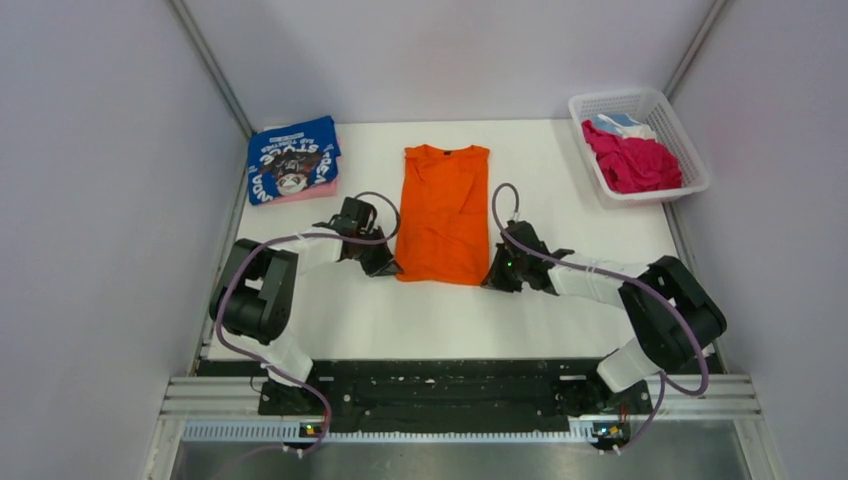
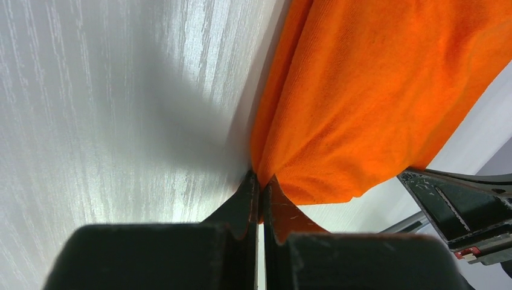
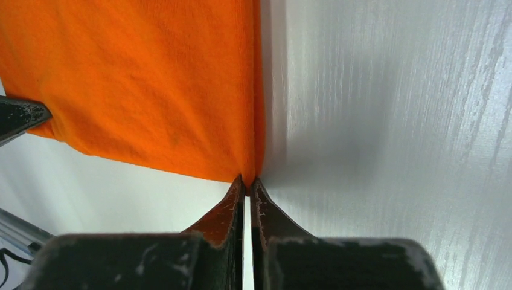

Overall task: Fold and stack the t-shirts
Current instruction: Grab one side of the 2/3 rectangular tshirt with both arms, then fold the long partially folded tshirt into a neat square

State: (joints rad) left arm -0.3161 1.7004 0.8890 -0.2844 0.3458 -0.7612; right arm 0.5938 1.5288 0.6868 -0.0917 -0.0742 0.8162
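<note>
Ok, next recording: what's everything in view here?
orange t-shirt: 1, bright orange, table centre
blue t-shirt: 1, blue with white print, far-left corner
pink t-shirt: 1, pink, under the blue one
basket: 1, white, far-right corner
magenta t-shirt: 1, magenta, in basket
light-blue t-shirt: 1, light blue, basket's far end
table: 1, white, underneath
left end effector: 1, black, shut on orange shirt's near-left corner
right end effector: 1, black, shut on its near-right corner

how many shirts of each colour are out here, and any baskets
orange shirt: 1
blue printed shirt: 1
pink shirt: 1
magenta shirt: 1
light-blue shirt: 1
basket: 1
total: 6
</note>
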